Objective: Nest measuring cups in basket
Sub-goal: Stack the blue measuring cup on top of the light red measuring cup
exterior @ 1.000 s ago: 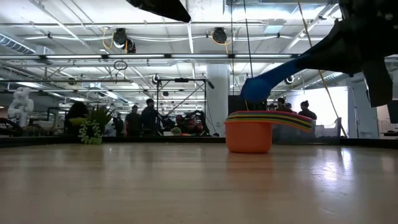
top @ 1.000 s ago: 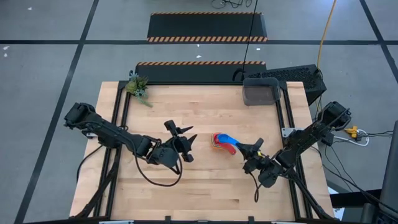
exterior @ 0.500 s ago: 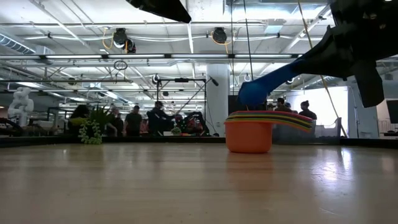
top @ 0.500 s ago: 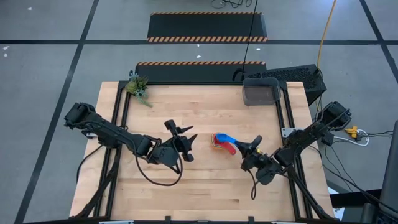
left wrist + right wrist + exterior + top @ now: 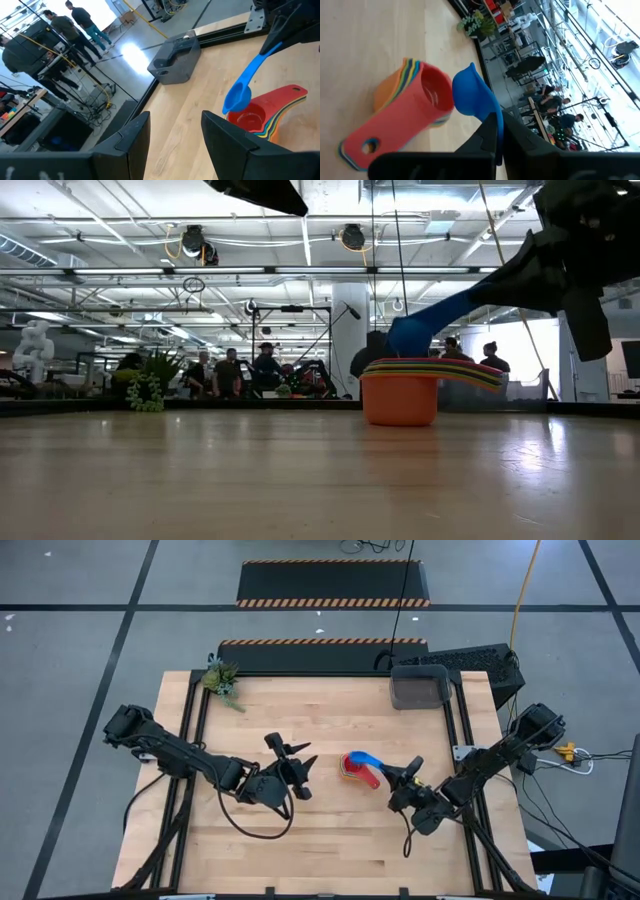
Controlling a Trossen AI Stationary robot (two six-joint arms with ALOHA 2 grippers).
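At the table's [image 5: 330, 840] centre in the high view, the right pincer [image 5: 396, 778] is clenched on the blue cup's [image 5: 362, 761] handle, its bowl over the red cup [image 5: 352, 769] topping the nested stack [image 5: 350, 773]. Right arm reaches in low from the right edge. Left pincer [image 5: 300, 762] hangs released, well left of the stack. Grey basket [image 5: 419, 688] sits at the far edge, apart.

Low view: blue cup [image 5: 420, 327] tilted, bowl down, just above the stack; orange cup [image 5: 399, 400] lowest, handles fanned right.

Left wrist view: smooth plastic; blue cup [image 5: 245, 85] over the red cup [image 5: 260, 112]; basket [image 5: 175, 59] rounded, matte.

Right wrist view: blue bowl [image 5: 469, 95] beside the red cup [image 5: 415, 107].
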